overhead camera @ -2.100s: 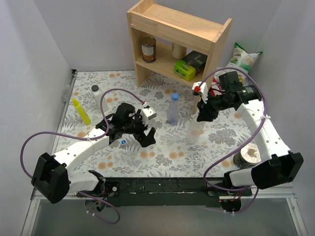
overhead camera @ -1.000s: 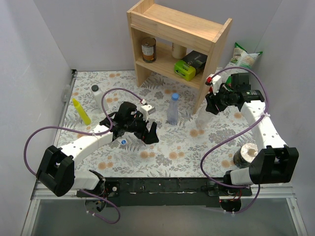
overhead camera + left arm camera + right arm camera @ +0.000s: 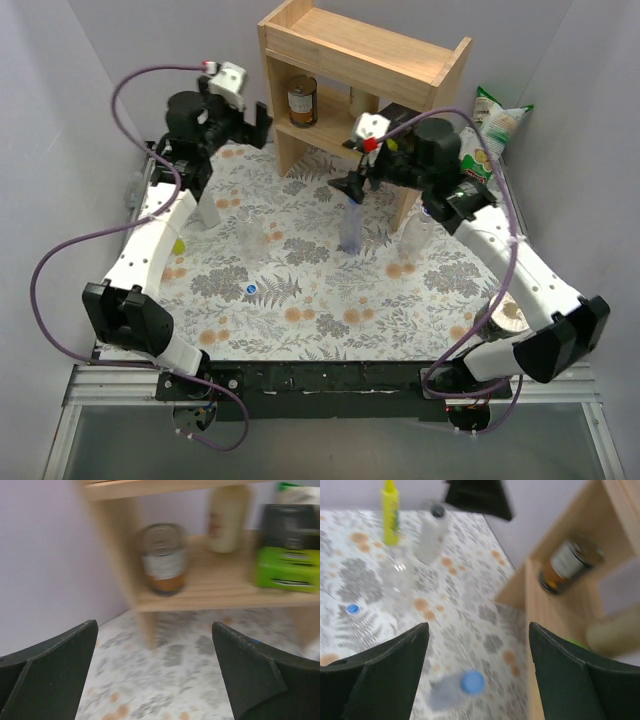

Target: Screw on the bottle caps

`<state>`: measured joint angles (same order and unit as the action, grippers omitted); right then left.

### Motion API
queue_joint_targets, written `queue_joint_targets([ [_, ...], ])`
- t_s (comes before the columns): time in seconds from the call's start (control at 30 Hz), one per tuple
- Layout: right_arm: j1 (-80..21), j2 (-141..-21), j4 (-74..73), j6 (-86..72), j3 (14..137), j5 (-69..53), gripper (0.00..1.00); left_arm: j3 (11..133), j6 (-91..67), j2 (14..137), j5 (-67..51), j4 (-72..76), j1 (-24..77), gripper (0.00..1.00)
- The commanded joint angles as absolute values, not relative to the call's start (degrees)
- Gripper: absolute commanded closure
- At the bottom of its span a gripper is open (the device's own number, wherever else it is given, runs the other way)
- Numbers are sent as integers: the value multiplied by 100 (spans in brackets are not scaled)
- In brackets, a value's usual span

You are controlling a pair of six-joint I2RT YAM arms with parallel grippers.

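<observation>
Blue-capped bottle stands just below the wide-open, empty right gripper.

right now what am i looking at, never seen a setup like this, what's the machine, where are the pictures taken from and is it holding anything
Two robot arms are bolted at the near edge of a flowered table. The wide picture comes from a camera above and behind them, showing the left arm and right arm. The other two come from a camera on each wrist; the dark wedges at the bottom are that arm's own jaws. Both pairs stand wide open and hold nothing. On the table: a blue-capped bottle, a clear bottle, a second clear bottle, a loose blue cap, a yellow squeeze bottle and a white bottle. Behind stands a wooden shelf with a can.
</observation>
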<state>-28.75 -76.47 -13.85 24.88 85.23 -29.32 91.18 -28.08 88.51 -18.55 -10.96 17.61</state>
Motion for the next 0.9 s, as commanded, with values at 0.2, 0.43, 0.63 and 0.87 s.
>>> queue_joint_targets([
  [0.2,-4359,-8841,1869,1434,7673,-2848,8,8157,-3391,7236,-325,-1466,9,2],
  [0.43,-4807,-10080,2610,967,8392,-3094,8,7436,-3753,6329,-1089,-2310,-1045,2],
  [0.63,-5106,-11073,2601,879,9314,-2839,8,7392,-3569,6074,-1204,-2812,-1169,2],
  [0.87,-5177,-11803,2619,826,9694,-2716,9,7111,-3586,5828,-1318,-2953,-1178,2],
])
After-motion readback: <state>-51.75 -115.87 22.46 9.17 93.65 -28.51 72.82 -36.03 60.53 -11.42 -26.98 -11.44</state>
